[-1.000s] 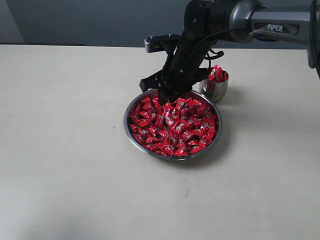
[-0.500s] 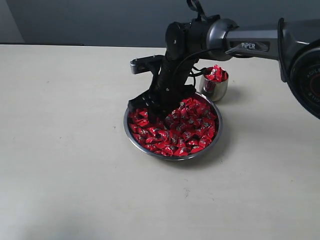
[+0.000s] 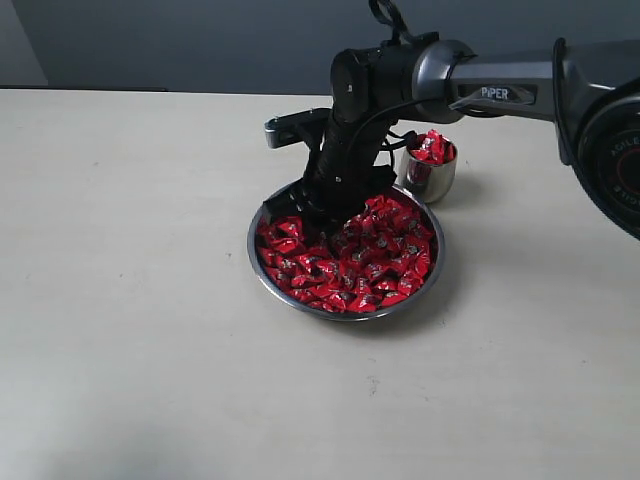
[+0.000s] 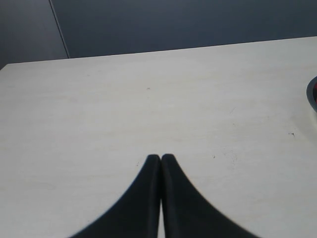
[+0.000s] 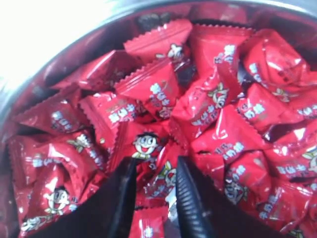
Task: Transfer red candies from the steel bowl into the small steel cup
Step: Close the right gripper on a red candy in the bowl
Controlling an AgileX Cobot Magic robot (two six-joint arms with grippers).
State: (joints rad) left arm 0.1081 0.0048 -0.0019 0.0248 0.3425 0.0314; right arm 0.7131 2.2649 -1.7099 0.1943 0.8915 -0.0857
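Note:
The steel bowl [image 3: 262, 262] sits mid-table, heaped with red candies [image 3: 365, 262]. The small steel cup [image 3: 432, 180] stands just behind its right rim with a few red candies [image 3: 433, 148] piled in its mouth. My right gripper [image 3: 300, 212] is dug into the bowl's far-left part. In the right wrist view its fingertips [image 5: 156, 161] are part open among the red candies, close to the bowl's wall [image 5: 34, 79]. My left gripper [image 4: 161, 157] is shut on nothing over bare table and does not show in the exterior view.
The pale table [image 3: 130, 300] spreads around the bowl, with a dark wall behind it. The right arm [image 3: 500, 80] reaches in from the right, above the cup. A sliver of the bowl's rim [image 4: 312, 94] shows in the left wrist view.
The right gripper swung from the bowl's far rim leftward and down into the candies, then rose slightly. Bowl and cup stayed put.

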